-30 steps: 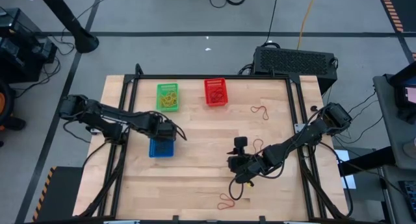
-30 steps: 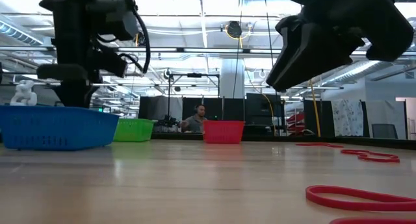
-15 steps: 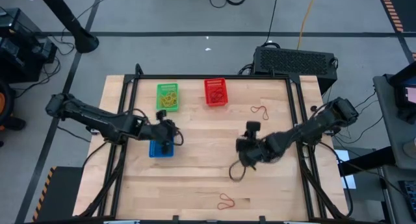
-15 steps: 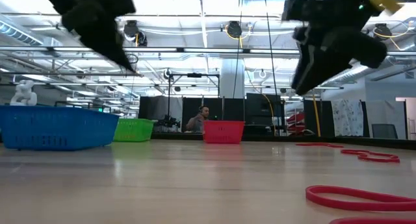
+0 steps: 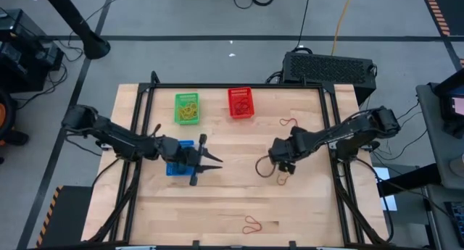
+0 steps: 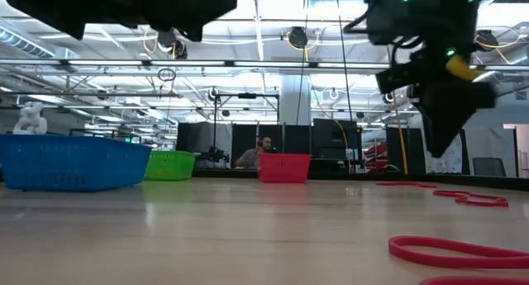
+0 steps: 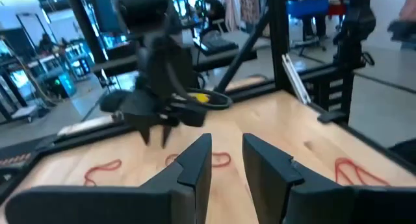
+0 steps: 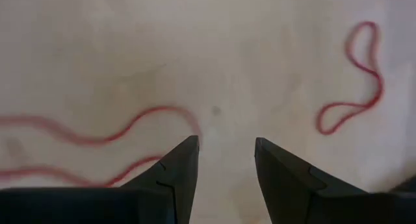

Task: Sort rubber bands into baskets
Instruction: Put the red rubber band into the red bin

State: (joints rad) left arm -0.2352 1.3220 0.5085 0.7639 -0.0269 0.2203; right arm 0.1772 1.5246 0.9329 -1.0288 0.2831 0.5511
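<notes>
Right gripper (image 8: 224, 160) hanging over the bare wood mid-table, fingers spread, nothing pinched, red rubber bands (image 8: 354, 81) lying loose on the table (image 5: 217, 199) right under it. Left gripper (image 7: 226, 160) beside the blue basket (image 5: 179, 165), fingers parted too, empty. Green basket (image 5: 187, 108) and red basket (image 5: 241, 103) at the far edge.

No legible text, labels, brand marks or numbers in any view. Nothing printed shows on the table, and the room behind gives no sign sharp enough to read.
</notes>
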